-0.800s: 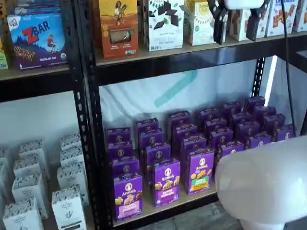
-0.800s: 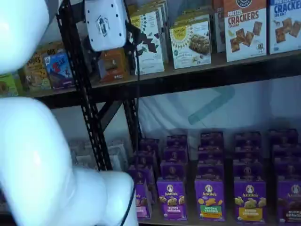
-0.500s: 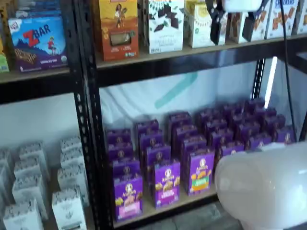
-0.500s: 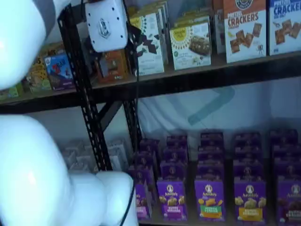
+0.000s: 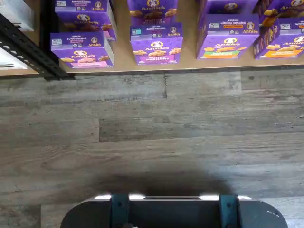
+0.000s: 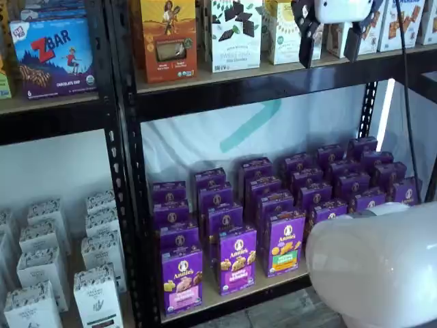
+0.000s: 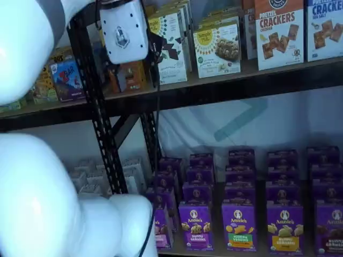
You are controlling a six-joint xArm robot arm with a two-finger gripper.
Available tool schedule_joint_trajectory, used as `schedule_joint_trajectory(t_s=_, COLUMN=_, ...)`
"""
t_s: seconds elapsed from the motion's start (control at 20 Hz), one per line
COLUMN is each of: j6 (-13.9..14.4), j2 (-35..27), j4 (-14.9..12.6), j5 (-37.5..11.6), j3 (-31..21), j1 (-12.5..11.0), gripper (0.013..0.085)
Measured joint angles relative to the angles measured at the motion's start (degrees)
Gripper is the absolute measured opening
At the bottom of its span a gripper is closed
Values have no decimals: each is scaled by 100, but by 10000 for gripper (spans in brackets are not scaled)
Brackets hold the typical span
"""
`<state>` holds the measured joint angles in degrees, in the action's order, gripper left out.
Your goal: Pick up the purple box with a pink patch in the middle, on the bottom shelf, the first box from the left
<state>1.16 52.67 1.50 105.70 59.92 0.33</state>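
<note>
Purple box (image 6: 181,279) with the pink patch is shown upright at the front left corner of the bottom shelf (image 6: 235,298), just beside the black rack upright (image 6: 126,171). In the wrist view the same carton (image 5: 81,49) is seen from above, at the shelf's front edge, with a black slotted rail (image 5: 28,50) close beside it and a wood-plank floor (image 5: 152,133) in front of the shelf. A like carton with a purple patch (image 6: 237,259) is placed just beside it, and one with a green patch (image 6: 285,243) comes next in the front row. More purple cartons are lined up in rows behind these.

The gripper (image 6: 330,34) is seen high in a shelf view, level with the upper shelf (image 6: 273,72) and well apart from the purple box. Its white body is cut off by the picture's edge; the two black fingers (image 6: 305,37) are held spread, with a plain gap between them, and nothing is held. A dark cable (image 6: 407,102) hangs beside it. In both shelf views the white body is shown in front of the cracker and cookie boxes (image 7: 217,48). Part of the white arm (image 6: 375,266) is seen blurred in the foreground.

White cartons (image 6: 95,294) are stacked in the neighbouring bay.
</note>
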Motion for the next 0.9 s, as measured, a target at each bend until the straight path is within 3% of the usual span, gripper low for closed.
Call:
schedule_joint_trajectory(t_s=0.65, j6=-132, j2=29, j4=-2, j5=-576, j3=-822, j1=-127, gripper=850)
schedule_joint_trajectory(t_s=0.9, j6=-233, j2=138, j4=140, j5=-918, j3=-1273, j1=-242, gripper=850)
